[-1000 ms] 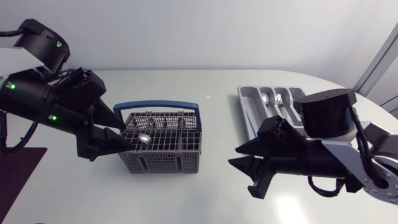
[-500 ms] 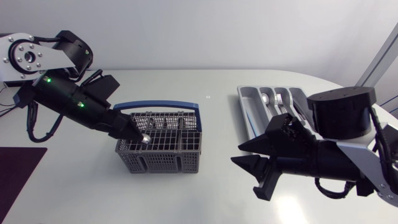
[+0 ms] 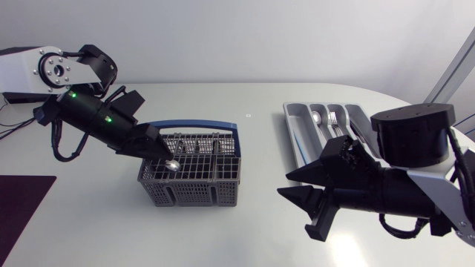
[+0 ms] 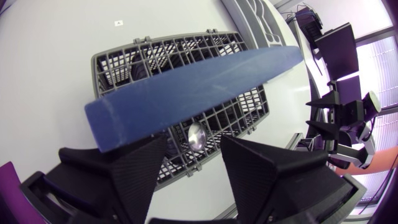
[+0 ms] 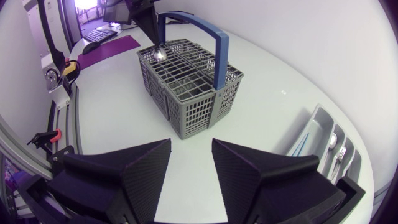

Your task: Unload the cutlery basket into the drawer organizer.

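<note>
Tabletop: white, rounded tabletop (image 3: 223, 237) carrying everything below.
Mat: dark purple flat mat (image 3: 22, 196) at the tabletop's near left corner, well apart from the basket.
Right arm: comes in from the right and, in the head view, covers the near end of the organizer.
Right gripper (image 3: 286, 185): hangs over bare tabletop between basket and organizer; fingers (image 5: 143, 168) partly open, nothing between them.
Handle: blue plastic bail handle (image 3: 200, 124) arches over the basket from end to end; in the left wrist view it runs across just ahead of the left fingers, hiding part of the grid.
Left gripper (image 3: 158, 148): at the basket's left end, over the top grid; fingers (image 4: 140, 168) apart, spoon bowl ahead of the gap, not touched by either.
Basket: grey plastic lattice cutlery basket (image 3: 189, 185), upright, left of the tabletop's middle; top divided into small grid cells.
Spoon: shiny metal spoon (image 3: 172, 165) standing in a cell near the basket's left end, rounded bowl up.
Organizer: silver-grey drawer organizer tray (image 3: 298, 132) with long compartments, at the far right of the tabletop; metal cutlery (image 3: 325, 117) lies in its middle compartments.
</note>
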